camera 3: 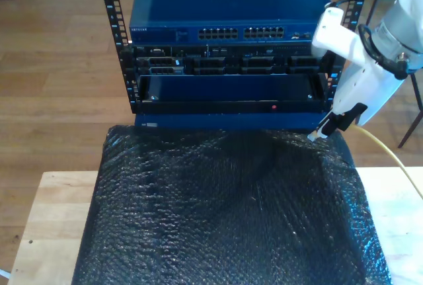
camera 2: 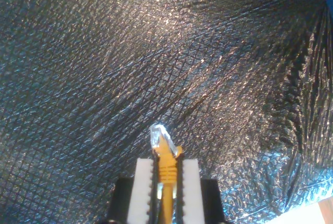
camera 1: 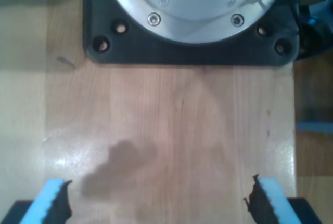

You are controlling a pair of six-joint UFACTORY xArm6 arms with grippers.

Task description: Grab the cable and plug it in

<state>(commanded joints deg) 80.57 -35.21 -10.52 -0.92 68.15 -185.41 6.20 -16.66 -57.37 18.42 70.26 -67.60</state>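
Cable: you see it clamped in my second gripper, plug over the black bubble wrap's far edge.
Ahead: switch rack, apart.
My first gripper: jaws apart above bare table.

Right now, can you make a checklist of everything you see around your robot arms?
Surface: wooden table with a black bubble-wrap sheet spread over most of it.
Job's things: yellow cable pinched in my second gripper, its clear plug poking out past the pads; rack switch with rows of ports stands behind the sheet.
Clutter: nothing seen.
Grippers: my second gripper is shut on the cable, above the sheet's far corner on the exterior view's right; my first gripper is open over bare wood near an arm base.
Cables: yellow cable trails off toward the exterior view's right edge.
Surroundings: wood floor, chair legs.
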